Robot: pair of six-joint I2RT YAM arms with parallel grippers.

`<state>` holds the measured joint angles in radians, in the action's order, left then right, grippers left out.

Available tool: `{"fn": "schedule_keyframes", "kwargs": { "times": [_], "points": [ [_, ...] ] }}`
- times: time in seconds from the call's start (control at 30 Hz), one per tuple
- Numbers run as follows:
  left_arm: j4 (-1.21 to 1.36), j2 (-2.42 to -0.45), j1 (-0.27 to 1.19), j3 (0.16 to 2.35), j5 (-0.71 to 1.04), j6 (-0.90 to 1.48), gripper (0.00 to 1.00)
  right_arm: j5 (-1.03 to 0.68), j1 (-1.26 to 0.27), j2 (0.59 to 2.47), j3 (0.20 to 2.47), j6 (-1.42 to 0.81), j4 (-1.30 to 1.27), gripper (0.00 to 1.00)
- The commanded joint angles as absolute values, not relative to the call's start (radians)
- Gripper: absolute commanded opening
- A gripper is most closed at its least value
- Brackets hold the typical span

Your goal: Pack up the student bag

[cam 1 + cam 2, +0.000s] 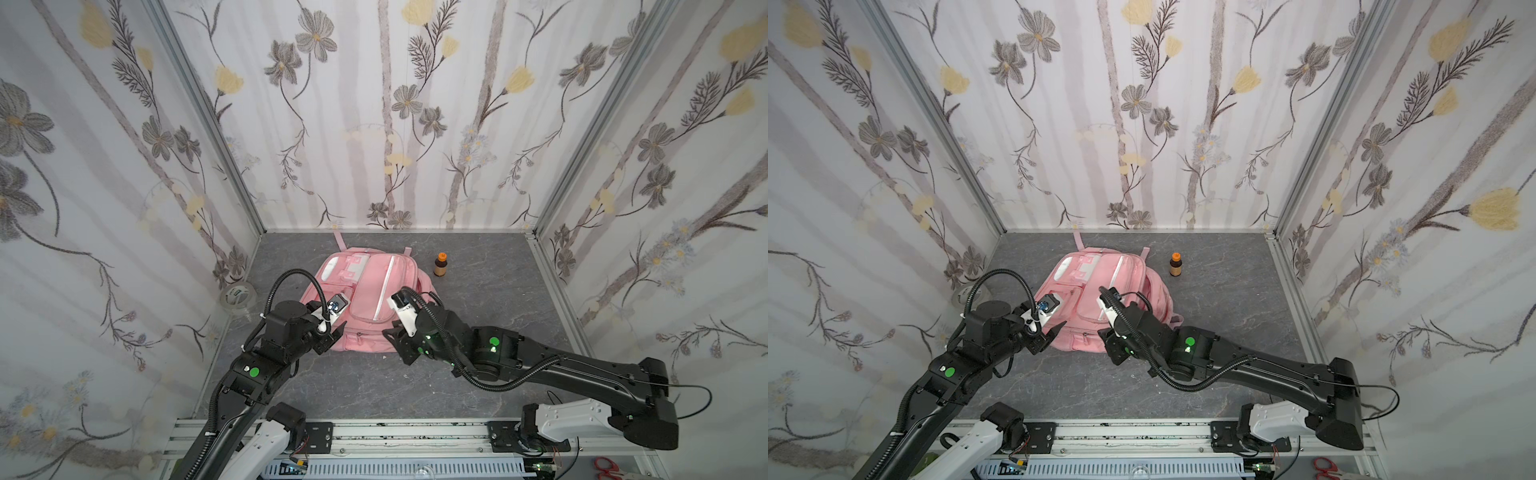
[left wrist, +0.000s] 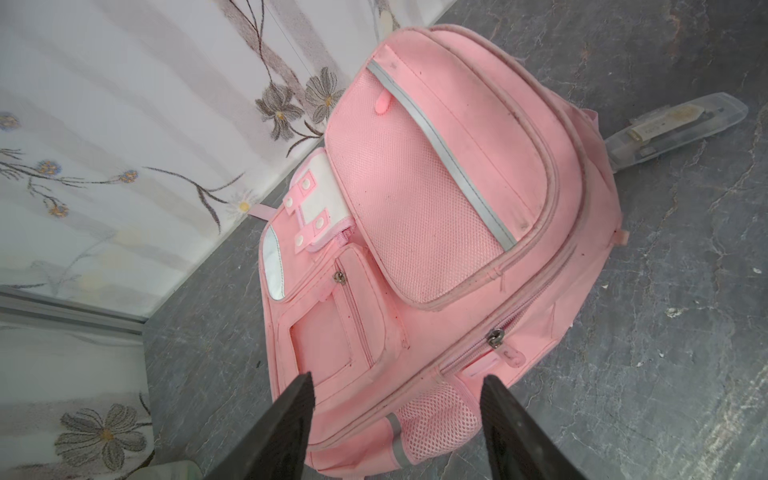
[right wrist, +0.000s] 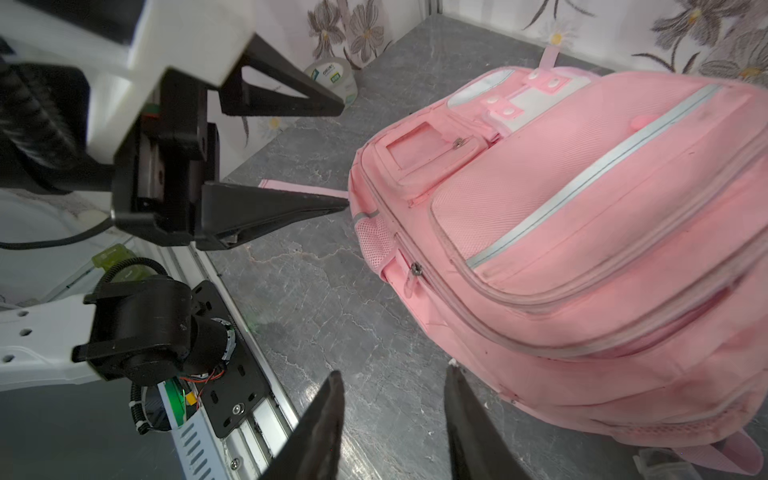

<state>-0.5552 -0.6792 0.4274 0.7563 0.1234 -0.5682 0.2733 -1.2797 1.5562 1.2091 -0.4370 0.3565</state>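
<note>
The student bag (image 1: 365, 291), a large soft pink fabric backpack with pale reflective zipper strips, lies flat on the grey marbled table (image 1: 478, 316), front pockets up, in the middle toward the far wall. Its zippers look closed in both wrist views.

The left tool (image 1: 332, 337) hangs at the bag's near left corner with its black jaws set wide and nothing between them. In the left wrist view its fingers (image 2: 291, 415) frame the corner by the mesh side pocket. In the right wrist view one tip comes right up to the bag's edge, but I cannot tell whether it touches.

The right tool (image 1: 395, 345) hovers well above the table at the bag's near right edge, jaws moderately apart and empty. One finger (image 3: 469, 415) shows just beside the fabric in its wrist view.

A small brown bottle with an orange cap (image 1: 440, 266) stands upright just right of the bag. A clear tape roll (image 1: 237, 296) lies by the left wall. A clear plastic pen case (image 2: 673, 133) sticks out from under the bag.
</note>
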Motion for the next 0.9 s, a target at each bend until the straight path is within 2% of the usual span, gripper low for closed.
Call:
{"fn": "schedule_keyframes", "kwargs": {
  "times": [0.0,0.07,0.13,0.23,0.33,0.47,0.5,0.53,0.87],
  "points": [
    [-0.53,-0.706,0.426,0.748,0.132,-0.59,0.66,0.34,-1.288,1.659,1.252,-0.42,0.345,0.56],
    [-0.53,-0.732,0.425,0.729,0.132,-0.59,0.66,0.386,-1.288,1.684,1.238,-0.245,0.321,0.65],
    [-0.53,-0.754,0.423,0.694,0.132,-0.59,0.66,0.384,-1.289,1.664,1.159,-0.02,0.214,0.7],
    [-0.53,-0.773,0.417,0.659,0.132,-0.59,0.66,0.289,-1.288,1.604,1.015,0.315,0.042,0.72],
    [-0.53,-0.768,0.414,0.64,0.132,-0.59,0.66,0.284,-1.276,1.544,0.9,0.543,-0.114,0.77],
    [-0.53,-0.725,0.414,0.601,0.132,-0.59,0.66,0.308,-1.245,1.59,0.938,0.616,-0.094,0.76],
    [-0.669,-0.711,0.414,0.595,0.321,-0.908,0.7,0.309,-1.243,1.622,0.944,0.627,-0.093,0.75],
    [-0.734,-0.698,0.413,0.59,0.404,-0.989,0.66,0.312,-1.244,1.631,0.947,0.639,-0.1,0.75],
    [-0.758,-0.605,0.414,0.567,0.374,-0.917,0.66,0.352,-1.214,1.792,1.007,0.705,-0.133,0.7]
  ]
}}
